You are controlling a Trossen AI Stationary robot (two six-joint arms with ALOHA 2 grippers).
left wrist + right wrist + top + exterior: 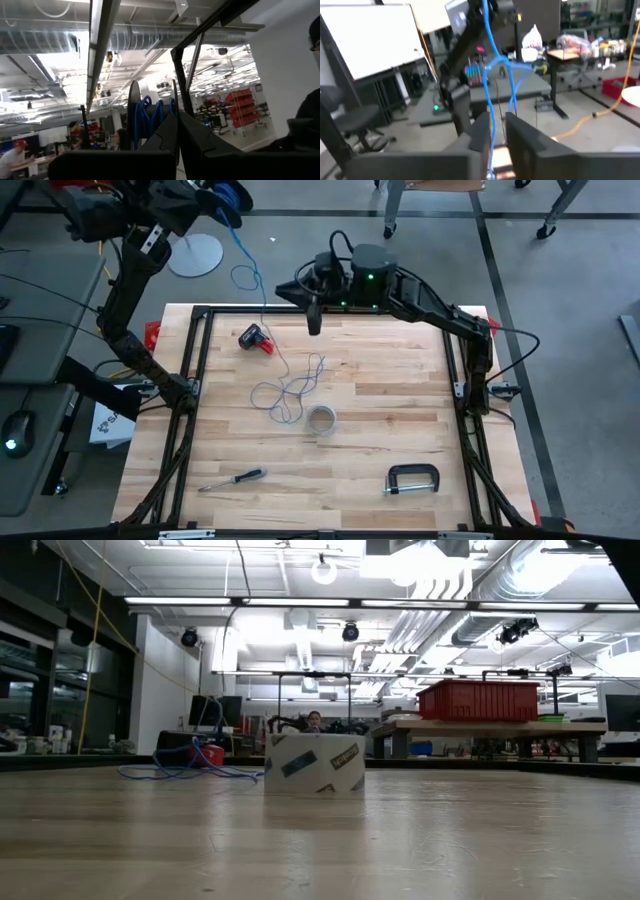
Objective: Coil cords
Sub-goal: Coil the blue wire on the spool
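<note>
While the right tool (492, 132) hovers over the far edge of the counter (400, 410), its two fingers stand close together with the blue cord (492, 85) hanging free just beyond their tips. Just below and in front of this tool, the rest of the blue cord lies on the counter in a loose tangle of loops (290, 392), and a paler strand seems mixed into it, too thin to separate out. Beside the tangle sits a roll of tape (321, 420), and a small red and black object (256, 338) lies near where the cord climbs.

Farther off, beyond the counter's far left corner, the left tool (177, 135) is raised high with its fingers pressed together, beside a reel (150, 117) wound with blue cord. The cord rises from the counter toward that reel.

Risks, as I judge them: if the right tool takes a slack hold, the cord may slip out and drop back. If winding pulls fast, the tangled loops could knot, or drag against the tape roll and shift it. The cord could also snag on the red object.
</note>
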